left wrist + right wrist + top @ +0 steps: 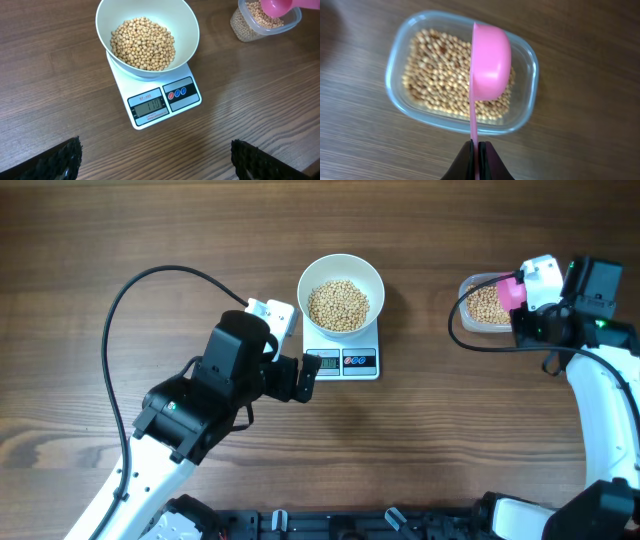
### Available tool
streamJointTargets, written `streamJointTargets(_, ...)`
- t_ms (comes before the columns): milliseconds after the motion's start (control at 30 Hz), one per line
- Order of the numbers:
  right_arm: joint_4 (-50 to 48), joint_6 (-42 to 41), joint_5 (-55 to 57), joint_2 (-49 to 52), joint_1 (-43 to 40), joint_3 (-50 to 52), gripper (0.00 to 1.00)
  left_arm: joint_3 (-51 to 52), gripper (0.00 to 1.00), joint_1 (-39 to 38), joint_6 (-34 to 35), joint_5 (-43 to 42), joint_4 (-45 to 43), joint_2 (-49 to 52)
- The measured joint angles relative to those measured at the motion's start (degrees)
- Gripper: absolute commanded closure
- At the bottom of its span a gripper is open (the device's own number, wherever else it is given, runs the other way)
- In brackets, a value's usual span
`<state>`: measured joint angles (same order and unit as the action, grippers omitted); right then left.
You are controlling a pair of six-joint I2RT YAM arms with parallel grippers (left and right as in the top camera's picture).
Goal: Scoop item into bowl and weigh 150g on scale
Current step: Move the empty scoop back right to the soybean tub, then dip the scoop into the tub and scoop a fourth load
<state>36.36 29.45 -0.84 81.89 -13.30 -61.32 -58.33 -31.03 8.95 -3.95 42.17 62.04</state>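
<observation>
While clamping the right gripper point(475, 146) tight on the handle of the scoop point(491, 62), hovers it on edge over the tub point(392, 75) of beans point(435, 75); cannot tell whether loaded. Has a good heap in the bowl point(372, 275) on the scale point(345, 362), with the left gripper point(155, 155) spread wide in front, empty. Probably needs more scooping or trimming, but cannot read the blurred display point(150, 106), so gap to target unknown.

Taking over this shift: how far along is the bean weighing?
Done: the bowl sits on the scale with a heap of beans in it. In hand: the right pincer is shut on a pink scoop, held on edge over the tub. Left: checking the display, too blurred to read, and topping up if short.
</observation>
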Motion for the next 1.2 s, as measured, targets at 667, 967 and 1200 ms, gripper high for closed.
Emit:
streamJointTargets(667, 0.5, 1.2, 0.4, 3.6, 1.7, 1.4, 0.96, 0.0, 0.0, 0.0, 0.0, 0.0, 0.0, 0.0)
streamJointTargets(967, 0.7, -5.3, -9.3, 3.7, 1.8, 1.7, 0.96, 0.0, 0.0, 0.0, 0.0, 0.0, 0.0, 0.0)
streamJointTargets(1200, 0.7, -12.2, -11.8, 3.8, 1.8, 1.7, 0.96, 0.0, 0.0, 0.0, 0.0, 0.0, 0.0, 0.0)
